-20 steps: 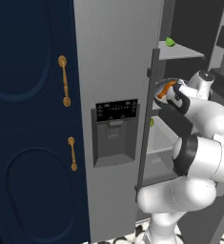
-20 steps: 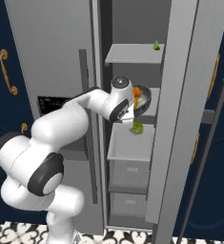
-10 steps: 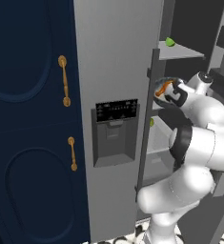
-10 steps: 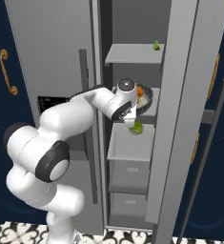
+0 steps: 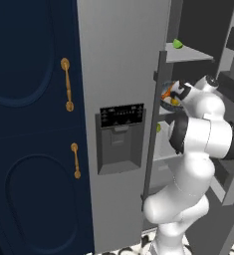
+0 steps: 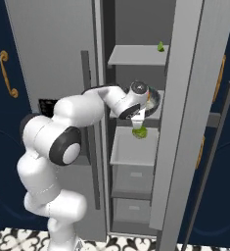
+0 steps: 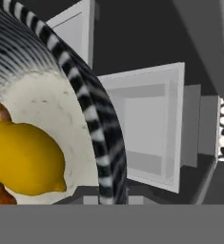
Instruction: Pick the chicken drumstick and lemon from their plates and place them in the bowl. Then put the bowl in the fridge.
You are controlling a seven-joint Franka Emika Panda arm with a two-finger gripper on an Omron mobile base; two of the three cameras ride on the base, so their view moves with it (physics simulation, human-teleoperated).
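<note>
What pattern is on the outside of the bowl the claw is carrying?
Dark grey with pale ribbed stripes down the sides of the bowl; clearest in the hand view.

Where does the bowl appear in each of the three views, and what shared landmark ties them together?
Left base view: the bowl peeks out between the fridge door edge and the white wrist, right of centre, upper half.
Right base view: its rim shows just right of the wrist, centre, above the green fruit.
Hand view: fills the left side, holding the lemon.
Shared landmark: the fridge's pale shelves.
</note>
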